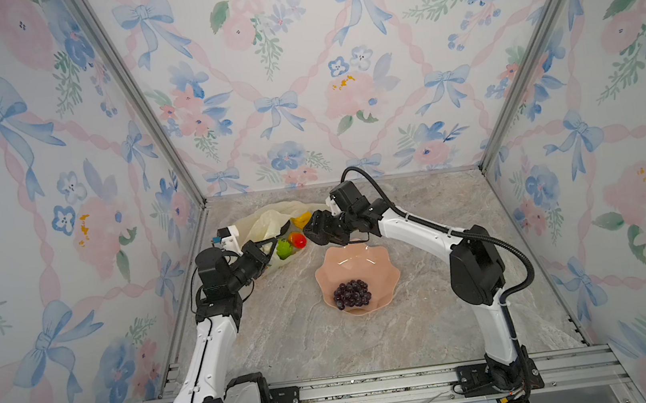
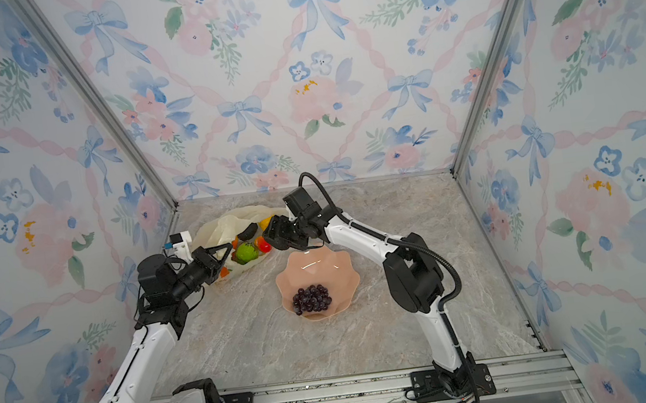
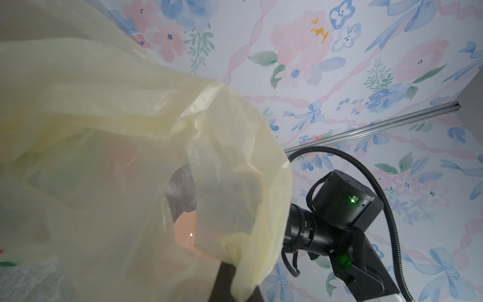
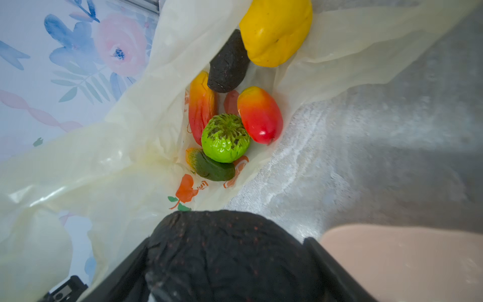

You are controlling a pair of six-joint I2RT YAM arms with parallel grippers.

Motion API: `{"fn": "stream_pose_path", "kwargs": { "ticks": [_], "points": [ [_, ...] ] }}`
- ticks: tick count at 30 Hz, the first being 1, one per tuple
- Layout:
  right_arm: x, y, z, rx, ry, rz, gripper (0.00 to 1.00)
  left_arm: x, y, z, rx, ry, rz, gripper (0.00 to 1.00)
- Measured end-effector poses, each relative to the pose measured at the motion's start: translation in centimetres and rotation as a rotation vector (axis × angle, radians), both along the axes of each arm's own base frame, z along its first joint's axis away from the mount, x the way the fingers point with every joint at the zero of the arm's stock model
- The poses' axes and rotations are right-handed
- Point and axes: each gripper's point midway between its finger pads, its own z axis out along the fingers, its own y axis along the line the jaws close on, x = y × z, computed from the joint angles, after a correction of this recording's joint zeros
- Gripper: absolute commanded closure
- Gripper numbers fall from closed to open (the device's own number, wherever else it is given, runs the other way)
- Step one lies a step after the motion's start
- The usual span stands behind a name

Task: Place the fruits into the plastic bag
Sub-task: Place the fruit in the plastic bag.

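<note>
1. The left gripper (image 1: 274, 243) is clenched on the edge of the plastic bag (image 1: 261, 220) and holds its mouth up off the table (image 1: 412, 325). In the left wrist view the pale film drapes over one finger.
2. The right gripper (image 2: 275, 235) grasps a black avocado (image 4: 224, 256) with its jaws spread wide around it, at the bag's mouth. Whether the fruit is past the rim is hard to judge from these angles.
3. Inside the bag lie a yellow bell pepper (image 4: 274, 31), a second avocado (image 4: 228, 65) touching it, and two mangoes (image 4: 260, 115). A bumpy green ball (image 4: 225, 138) sits between the mangoes, and a green-yellow cucumber shape (image 4: 211, 167) touches the ball.
4. The grape bunch (image 1: 351, 293) is outside the bag. It sits in the pink bowl (image 1: 388, 270), which stands on the table near the bag's mouth and beneath the right arm.
</note>
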Motion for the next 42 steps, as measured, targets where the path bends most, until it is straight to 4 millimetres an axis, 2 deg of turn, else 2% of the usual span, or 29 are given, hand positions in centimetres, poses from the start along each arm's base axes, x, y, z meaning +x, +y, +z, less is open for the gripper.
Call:
{"fn": "stream_pose_path", "kwargs": {
  "ticks": [7, 15, 17, 18, 19, 20, 22, 26, 36, 42],
  "points": [
    [1.4, 4.4, -2.0, 0.073, 0.028, 0.028, 0.22, 0.1, -0.2, -0.2, 0.002, 0.006, 0.001, 1.00],
    [1.8, 8.8, -1.3, 0.196, 0.027, 0.057, 0.21, 0.6, 0.2, -0.5, 0.008, 0.012, 0.026, 1.00],
    [1.9, 9.6, -1.2, 0.222, 0.025, 0.063, 0.19, 0.7, 0.3, -0.6, 0.009, 0.015, 0.032, 1.00],
    [1.9, 10.1, -1.1, 0.237, 0.027, 0.067, 0.14, 0.7, 0.3, -0.6, 0.010, 0.015, 0.034, 1.00],
    [1.9, 10.5, -1.1, 0.247, 0.027, 0.070, 0.00, 0.8, 0.4, -0.6, 0.011, 0.015, 0.039, 1.00],
    [1.9, 10.8, -1.2, 0.256, 0.033, 0.071, 0.04, 0.8, 0.4, -0.6, 0.012, 0.015, 0.040, 1.00],
    [1.7, 11.3, -1.4, 0.272, 0.036, 0.076, 0.04, 0.9, 0.5, -0.6, 0.013, 0.015, 0.048, 1.00],
    [1.3, 11.8, -2.0, 0.277, 0.053, 0.084, 0.04, 1.0, 0.7, -0.8, 0.016, 0.018, 0.058, 1.00],
    [1.3, 11.7, -2.0, 0.268, 0.038, 0.094, 0.04, 1.3, 1.0, -0.8, 0.021, 0.015, 0.078, 1.00],
    [0.6, 10.6, -1.7, 0.212, 0.014, 0.112, 0.04, 1.4, 1.4, -0.8, 0.021, 0.012, 0.091, 1.00]
  ]
}}
